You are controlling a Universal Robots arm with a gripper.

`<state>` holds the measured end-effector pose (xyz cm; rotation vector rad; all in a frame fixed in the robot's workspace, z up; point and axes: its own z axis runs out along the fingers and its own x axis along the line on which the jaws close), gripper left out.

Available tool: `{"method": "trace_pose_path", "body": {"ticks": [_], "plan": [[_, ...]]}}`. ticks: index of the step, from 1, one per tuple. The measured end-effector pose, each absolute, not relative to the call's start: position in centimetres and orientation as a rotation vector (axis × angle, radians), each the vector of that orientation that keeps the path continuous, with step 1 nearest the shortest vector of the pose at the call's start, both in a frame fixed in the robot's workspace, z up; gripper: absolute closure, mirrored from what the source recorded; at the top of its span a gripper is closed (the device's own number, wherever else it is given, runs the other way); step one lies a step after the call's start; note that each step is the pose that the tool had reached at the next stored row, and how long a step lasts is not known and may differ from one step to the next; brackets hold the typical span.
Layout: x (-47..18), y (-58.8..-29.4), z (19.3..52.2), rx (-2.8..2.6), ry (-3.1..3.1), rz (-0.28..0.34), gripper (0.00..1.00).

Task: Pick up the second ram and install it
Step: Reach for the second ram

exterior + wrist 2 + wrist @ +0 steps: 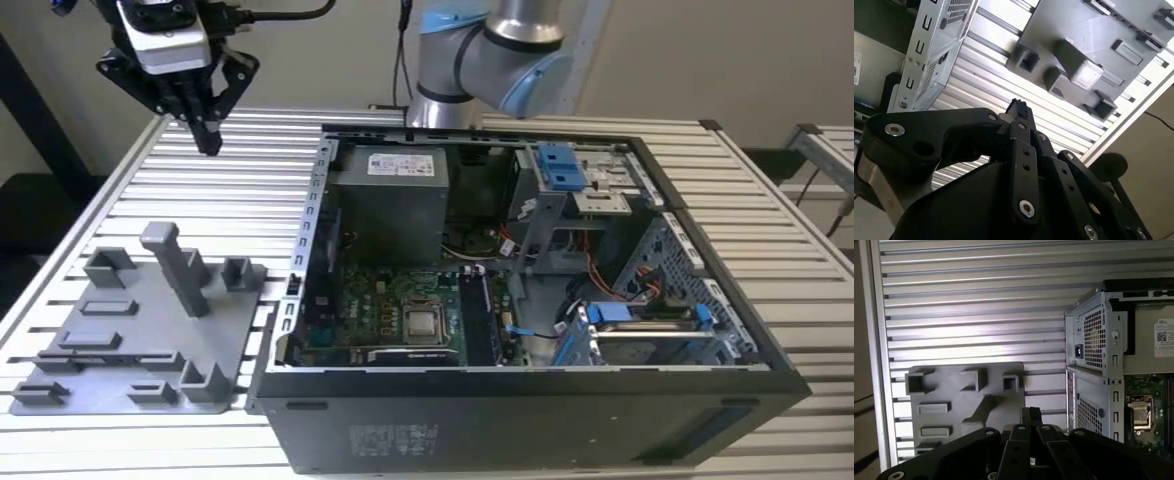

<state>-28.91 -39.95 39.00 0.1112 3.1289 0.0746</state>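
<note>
Slatted alu table [267, 190], pale wall behind. Second ram [477, 318]: looks still seated in the grey holder tray. It's a long dark stick far to the exterior view's left of the CPU [424, 322], long axis running left-to-right in that view. Round it is the grey holder tray. Grey holder tray [134, 340] sits outside the open PC case on the exterior view's left, other pockets look vacant. Gripper [210, 140] hangs over bare slats beyond the tray, well apart from the ram. Its fingertips [1016, 107] are pinched together w/ nothing visible between. From it, the ram lies toward the exterior view's left, nearer the camera.

Tool [208, 135] aloft, apart from grey holder tray [140, 338]
</note>
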Motion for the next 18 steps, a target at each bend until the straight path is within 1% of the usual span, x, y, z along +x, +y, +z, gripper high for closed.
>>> {"method": "trace_pose_path", "body": {"ticks": [18], "plan": [[-34.4, -40.0, 38.8, 0.111, 3.128, 0.075, 0.89]]}}
